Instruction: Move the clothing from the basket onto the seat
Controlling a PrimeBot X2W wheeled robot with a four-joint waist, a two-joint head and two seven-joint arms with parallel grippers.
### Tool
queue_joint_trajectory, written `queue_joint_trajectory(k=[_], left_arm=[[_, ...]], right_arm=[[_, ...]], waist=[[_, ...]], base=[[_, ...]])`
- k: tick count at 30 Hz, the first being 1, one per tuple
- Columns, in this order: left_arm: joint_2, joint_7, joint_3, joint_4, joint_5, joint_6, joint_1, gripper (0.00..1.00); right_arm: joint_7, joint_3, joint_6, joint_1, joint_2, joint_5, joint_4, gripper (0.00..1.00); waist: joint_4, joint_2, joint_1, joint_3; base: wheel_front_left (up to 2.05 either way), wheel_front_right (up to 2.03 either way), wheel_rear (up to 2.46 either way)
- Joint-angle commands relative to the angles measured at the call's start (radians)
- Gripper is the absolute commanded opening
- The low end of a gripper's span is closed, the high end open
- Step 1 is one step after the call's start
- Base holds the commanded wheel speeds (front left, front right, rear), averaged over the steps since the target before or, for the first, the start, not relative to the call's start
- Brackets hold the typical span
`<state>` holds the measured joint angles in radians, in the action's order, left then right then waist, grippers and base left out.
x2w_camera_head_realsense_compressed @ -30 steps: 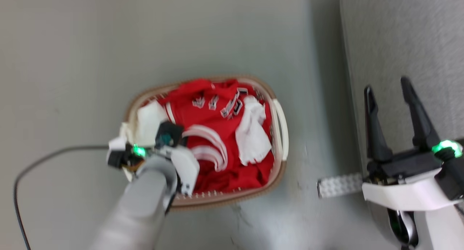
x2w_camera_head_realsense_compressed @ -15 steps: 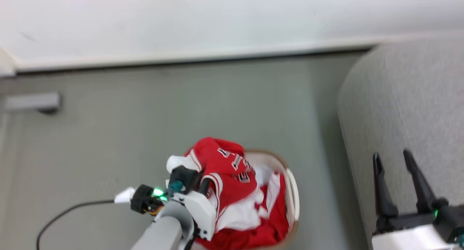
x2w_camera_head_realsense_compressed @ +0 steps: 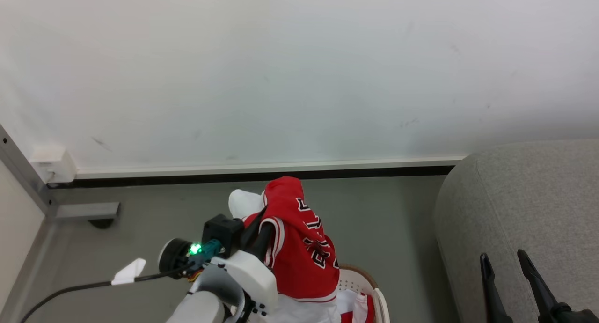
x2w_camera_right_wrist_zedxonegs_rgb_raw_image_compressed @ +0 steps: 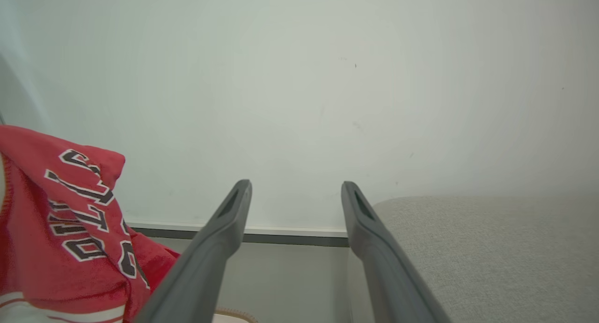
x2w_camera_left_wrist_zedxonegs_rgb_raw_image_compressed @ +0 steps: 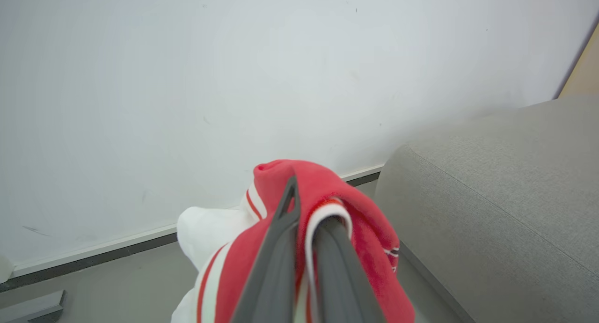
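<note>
Left gripper (x2w_camera_left_wrist_zedxonegs_rgb_raw_image_compressed: 306, 217): fingers pressed together on a fold of red jersey (x2w_camera_head_realsense_compressed: 299, 253), with white cloth (x2w_camera_head_realsense_compressed: 245, 203) bunched in beside it; the bundle hangs raised over the basket (x2w_camera_head_realsense_compressed: 362, 278), its hem down at the rim.
Basket: on the floor (x2w_camera_head_realsense_compressed: 140, 229) near the wall (x2w_camera_head_realsense_compressed: 281, 79), just left of the sofa (x2w_camera_head_realsense_compressed: 524, 196); more red and white cloth lies inside.
Right gripper (x2w_camera_right_wrist_zedxonegs_rgb_raw_image_compressed: 295, 187): fingers spread, holding nothing; above the sofa's edge.
Cable (x2w_camera_head_realsense_compressed: 61, 292): black; hangs in the air from the left wrist.
</note>
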<state>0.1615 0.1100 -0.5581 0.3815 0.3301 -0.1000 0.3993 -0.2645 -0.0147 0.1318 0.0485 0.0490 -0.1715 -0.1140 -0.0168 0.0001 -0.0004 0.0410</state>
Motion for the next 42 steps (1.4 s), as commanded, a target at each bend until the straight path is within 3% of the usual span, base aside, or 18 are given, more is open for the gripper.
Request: queue_joint_trajectory(k=[1, 8, 17, 23, 31, 37, 42], left_arm=[[0.023, -0.022, 0.007, -0.06, 0.005, -0.013, -0.025, 0.0], [0.091, -0.118, 0.03, -0.277, 0.011, -0.053, -0.071, 0.0], [0.119, -0.177, 0.025, -0.391, 0.015, -0.075, -0.1, 0.0], [0.109, -0.191, 0.001, -0.412, 0.005, -0.073, -0.096, 0.0], [0.084, -0.197, -0.029, -0.417, 0.001, -0.068, -0.071, 0.0], [0.065, -0.203, -0.053, -0.41, -0.004, -0.057, -0.044, 0.0], [0.052, -0.21, -0.077, -0.403, -0.005, -0.043, -0.024, 0.0]], right_arm=[[0.0, 0.006, -0.002, 0.021, 0.003, 0.006, 0.005, 1.0], [0.0, -0.009, -0.002, 0.047, 0.003, 0.014, 0.014, 1.0], [0.0, -0.07, -0.002, 0.055, 0.036, 0.006, 0.041, 1.0], [0.015, -0.214, -0.002, 0.024, 0.121, -0.025, 0.074, 1.0], [0.124, -0.462, -0.002, -0.104, 0.251, -0.097, 0.11, 1.0], [0.156, -0.622, -0.002, -0.277, 0.254, -0.125, 0.009, 1.0], [0.149, -0.719, -0.002, -0.409, 0.198, -0.167, -0.154, 1.0]], waist=[[-0.004, -0.0001, 0.0004, 0.02], [-0.016, -0.0001, 0.0004, 0.05], [-0.032, -0.0001, 0.0004, 0.065], [-0.026, -0.0001, 0.0004, 0.062], [-0.012, -0.0001, 0.0004, 0.055], [0.009, -0.0001, 0.0004, 0.045], [0.029, -0.0001, 0.0004, 0.037]], base=[[0.0, 0.0, 0.0], [0.0, 0.0, 0.0], [0.0, 0.0, 0.0], [0.0, 0.0, 0.0], [0.0, 0.0, 0.0], [0.0, 0.0, 0.0], [0.0, 0.0, 0.0]])
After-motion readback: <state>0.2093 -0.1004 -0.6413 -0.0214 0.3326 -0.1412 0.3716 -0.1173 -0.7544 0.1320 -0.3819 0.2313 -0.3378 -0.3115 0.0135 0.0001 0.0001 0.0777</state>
